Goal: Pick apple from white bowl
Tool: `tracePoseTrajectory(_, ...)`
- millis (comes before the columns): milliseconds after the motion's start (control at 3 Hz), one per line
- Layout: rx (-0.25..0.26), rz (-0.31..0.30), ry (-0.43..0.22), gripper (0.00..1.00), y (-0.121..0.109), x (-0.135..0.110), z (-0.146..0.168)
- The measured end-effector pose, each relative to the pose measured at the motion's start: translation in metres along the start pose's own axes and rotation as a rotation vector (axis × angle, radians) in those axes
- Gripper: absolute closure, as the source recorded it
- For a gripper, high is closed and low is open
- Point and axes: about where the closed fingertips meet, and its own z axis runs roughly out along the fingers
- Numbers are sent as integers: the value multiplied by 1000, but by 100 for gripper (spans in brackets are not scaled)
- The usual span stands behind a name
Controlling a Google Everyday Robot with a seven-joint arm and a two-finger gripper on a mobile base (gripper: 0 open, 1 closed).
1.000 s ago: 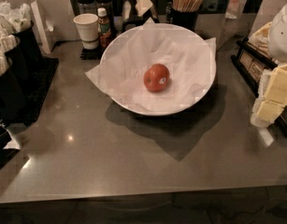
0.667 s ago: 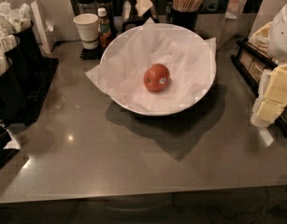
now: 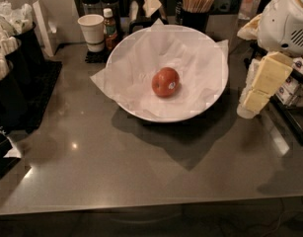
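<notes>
Although the apple (image 3: 165,82) has not been touched, the gripper (image 3: 257,95) has come in from the right edge of the scene since a moment ago. It has slid left and a little toward the far side. It now hangs just beside the right rim of the white bowl (image 3: 156,118), with more of the white arm showing above it at far right. The gripper is fully open; it holds nothing that I can see.

The apple sits near the middle of the bowl on the crinkled white paper (image 3: 136,63), its small sticker turned toward the near right. Nothing else in the scene has shifted. The bowl rests on the grey counter (image 3: 116,167), and the paper cup (image 3: 91,31) and a small bottle (image 3: 109,28) stand at its far left. A dark holder of wooden sticks (image 3: 196,4) stands behind it.

I read this as the start of the approach, with the picking itself not yet begun. The gripper has to clear the rim and come down over the fruit. Because the paper is loose and the apple round, the apple may roll away under a sideways nudge.
</notes>
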Motion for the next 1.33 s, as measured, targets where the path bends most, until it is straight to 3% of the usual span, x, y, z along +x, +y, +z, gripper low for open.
tracePoseTrajectory(333, 0, 0, 0, 0, 0, 0, 0)
tracePoseTrajectory(667, 26, 61, -91, 0, -18, -4, 12)
tracePoseTrajectory(1000, 31, 93, -213, 0, -53, -27, 33)
tracePoseTrajectory(1333, 0, 63, -260, 0, -74, -52, 49)
